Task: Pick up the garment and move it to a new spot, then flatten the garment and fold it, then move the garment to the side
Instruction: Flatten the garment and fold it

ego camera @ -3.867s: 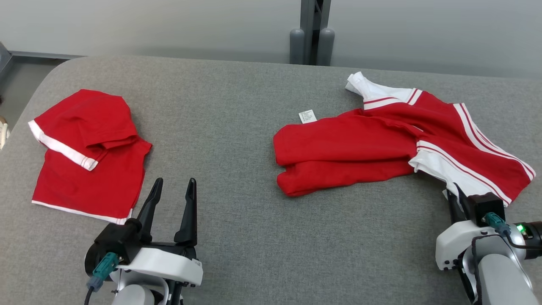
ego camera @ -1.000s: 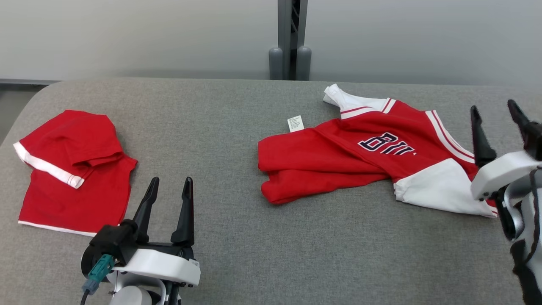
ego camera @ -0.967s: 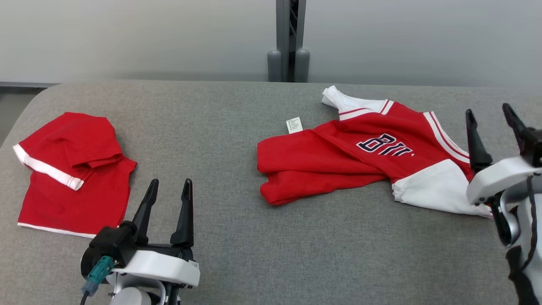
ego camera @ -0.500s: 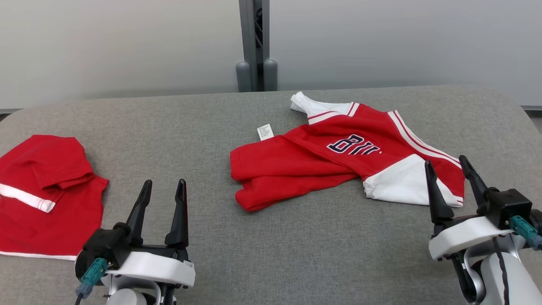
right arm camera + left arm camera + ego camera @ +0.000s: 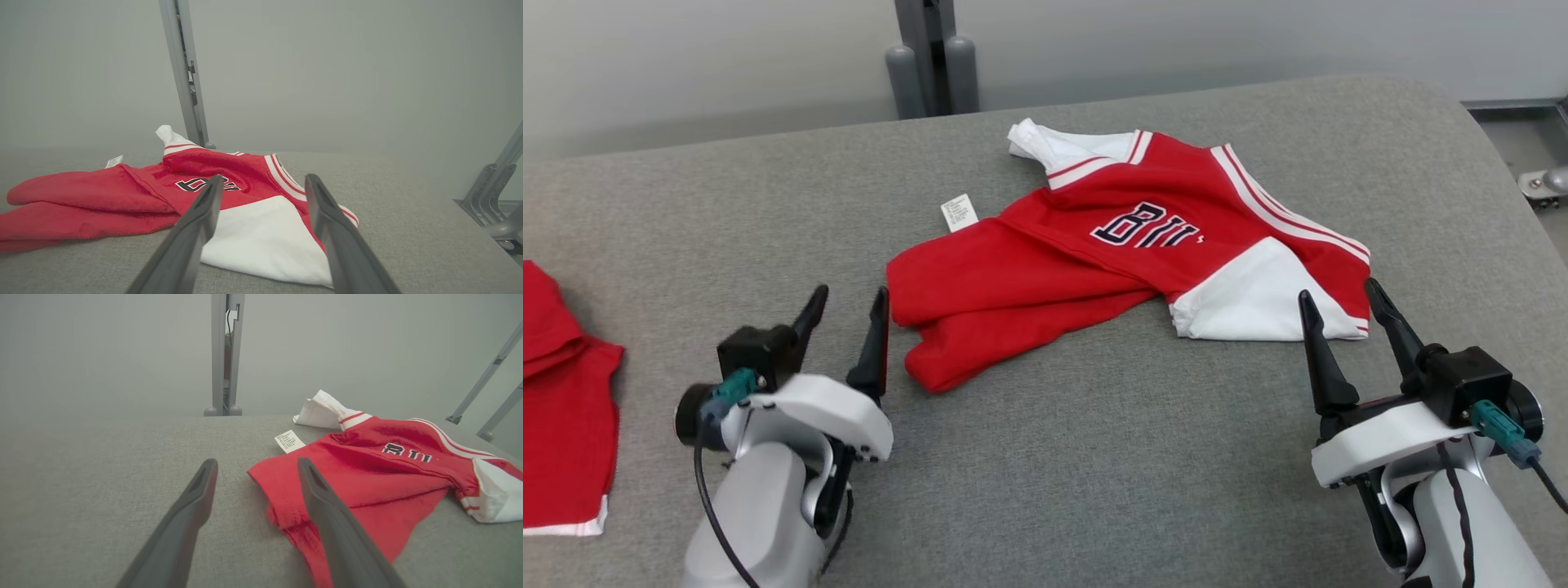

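On the grey bench [image 5: 1094,474], a red-and-white shirt [image 5: 1045,278] lies rumpled near the middle, its red hem doubled under, dark lettering facing up and a white label [image 5: 959,212] sticking out at its far edge. The left claw [image 5: 849,291], fingers apart and holding nothing, is just beside the red hem; the right claw [image 5: 1339,290], likewise spread and empty, is near the white sleeve. A second red garment [image 5: 560,425] lies well apart at the left edge. A grey post [image 5: 927,49] stands behind the bench.

A grey fabric-covered table [image 5: 1094,474] stands before a plain pale wall [image 5: 1258,33], a grey metal post [image 5: 923,41] behind it
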You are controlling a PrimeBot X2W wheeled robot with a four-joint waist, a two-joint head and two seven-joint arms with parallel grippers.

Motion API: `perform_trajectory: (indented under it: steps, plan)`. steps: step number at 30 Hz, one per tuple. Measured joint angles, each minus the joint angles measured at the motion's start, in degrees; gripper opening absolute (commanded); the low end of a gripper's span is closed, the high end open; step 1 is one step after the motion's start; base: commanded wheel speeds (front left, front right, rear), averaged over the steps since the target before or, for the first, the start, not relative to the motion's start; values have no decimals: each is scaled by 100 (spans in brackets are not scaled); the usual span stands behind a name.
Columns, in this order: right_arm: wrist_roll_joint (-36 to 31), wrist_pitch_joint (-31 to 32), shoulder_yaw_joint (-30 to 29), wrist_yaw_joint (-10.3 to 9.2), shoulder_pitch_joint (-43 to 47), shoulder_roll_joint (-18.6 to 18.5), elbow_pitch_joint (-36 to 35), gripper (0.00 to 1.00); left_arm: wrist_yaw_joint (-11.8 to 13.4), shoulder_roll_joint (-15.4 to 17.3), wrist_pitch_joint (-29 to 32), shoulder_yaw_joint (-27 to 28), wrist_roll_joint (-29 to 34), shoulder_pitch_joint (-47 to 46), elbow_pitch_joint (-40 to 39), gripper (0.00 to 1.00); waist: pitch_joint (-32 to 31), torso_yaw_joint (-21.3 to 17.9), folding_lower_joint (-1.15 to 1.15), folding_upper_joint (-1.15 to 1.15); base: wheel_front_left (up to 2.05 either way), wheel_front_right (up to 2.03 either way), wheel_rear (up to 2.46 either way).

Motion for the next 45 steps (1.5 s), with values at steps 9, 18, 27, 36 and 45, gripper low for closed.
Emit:
perform_trajectory:
  steps: [9, 18, 27, 36, 45]
  plan:
    - [7, 0, 165, 0, -129, 96, -7, 100, -92, 288, 91, -34, 22, -1930, 2499, 100, 522, -572, 0, 0, 0, 0, 0]
    - [7, 0, 322, 0, -146, 120, -3, 100, -53, 337, 57, -302, 230, -2515, 3278, 100, 739, -713, 0, 0, 0, 0, 0]
    - [31, 0, 479, 0, -172, 132, 11, 100, -113, 237, 132, -783, 531, -2589, 3607, 100, 733, -689, 0, 0, 0, 0, 0]
    - [31, 0, 537, 0, -215, 132, 65, 100, -168, 224, 81, -923, 523, -2677, 3667, 100, 730, -710, 0, 0, 0, 0, 0]
    - [60, 0, 509, 0, -226, 132, 34, 100, -194, 209, 31, -854, 301, -2774, 3689, 0, 799, -749, 0, 0, 0, 0, 0]
